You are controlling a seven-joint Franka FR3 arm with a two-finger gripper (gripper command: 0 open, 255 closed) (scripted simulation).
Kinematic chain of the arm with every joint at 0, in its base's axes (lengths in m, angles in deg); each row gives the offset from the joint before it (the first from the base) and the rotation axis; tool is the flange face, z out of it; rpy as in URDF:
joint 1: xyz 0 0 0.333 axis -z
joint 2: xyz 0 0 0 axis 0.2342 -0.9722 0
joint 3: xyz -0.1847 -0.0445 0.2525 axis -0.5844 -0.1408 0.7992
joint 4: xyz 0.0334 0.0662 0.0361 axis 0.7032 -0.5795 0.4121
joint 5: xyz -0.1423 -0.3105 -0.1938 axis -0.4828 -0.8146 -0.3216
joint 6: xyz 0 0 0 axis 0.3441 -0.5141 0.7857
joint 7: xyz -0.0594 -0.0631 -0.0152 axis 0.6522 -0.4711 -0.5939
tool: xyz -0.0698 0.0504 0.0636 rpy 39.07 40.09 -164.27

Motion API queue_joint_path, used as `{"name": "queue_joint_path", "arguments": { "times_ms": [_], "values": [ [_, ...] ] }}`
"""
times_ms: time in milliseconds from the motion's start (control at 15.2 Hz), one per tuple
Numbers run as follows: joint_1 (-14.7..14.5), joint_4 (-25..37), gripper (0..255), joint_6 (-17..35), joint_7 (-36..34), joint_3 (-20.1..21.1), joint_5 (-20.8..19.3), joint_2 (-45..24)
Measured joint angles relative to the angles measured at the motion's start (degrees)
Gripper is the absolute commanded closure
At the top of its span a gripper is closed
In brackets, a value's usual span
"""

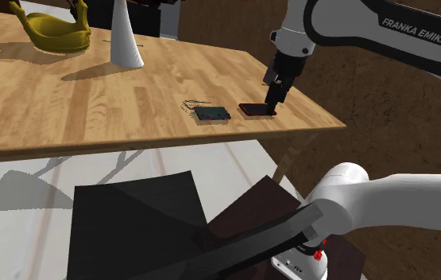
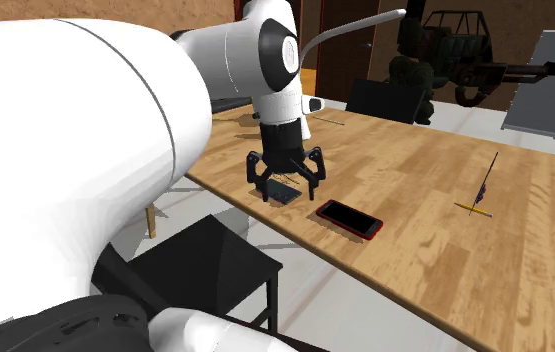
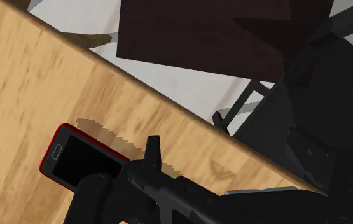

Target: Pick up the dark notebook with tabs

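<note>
The dark notebook [image 1: 212, 114] lies flat on the wooden table [image 1: 91, 95]. In the shoulder view it is close to the table's near edge and toward its right corner. Its long axis runs left to right there, about parallel to that near edge. Its right end is turned toward a red-rimmed phone [image 1: 257, 110] that lies near it without touching. Thin pale lines show at the notebook's far left corner; whether they are its tabs I cannot tell.

The gripper [image 1: 274, 102] points down at the table at the phone's right end in the shoulder view, so the phone lies between it and the notebook. In the second exterior view the gripper [image 2: 286, 188] has its fingers [image 2: 262, 188] spread wide apart, with nothing clasped between them. A dark flat shape shows on the table under them, and I cannot tell whether it is shadow or the notebook. The phone [image 2: 348, 218] lies to that view's right of the gripper, black screen up. In the wrist view the phone [image 3: 73, 159] lies by the black fingers, partly hidden by them, near the table's edge.

The arm's upper link [image 1: 385, 28] reads "FRANKA EMIKA".
</note>
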Motion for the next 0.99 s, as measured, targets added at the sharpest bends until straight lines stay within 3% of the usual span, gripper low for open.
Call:
{"name": "queue_joint_path", "arguments": {
  "times_ms": [198, 990],
  "values": [
    [-0.5, 0.3, 0, 1.9, 0.9, -0.2, 0.3, -1.9],
    [-5.9, 10.3, 0, 16.1, 8.7, 0.6, 4.3, -23.2]
  ]
}}
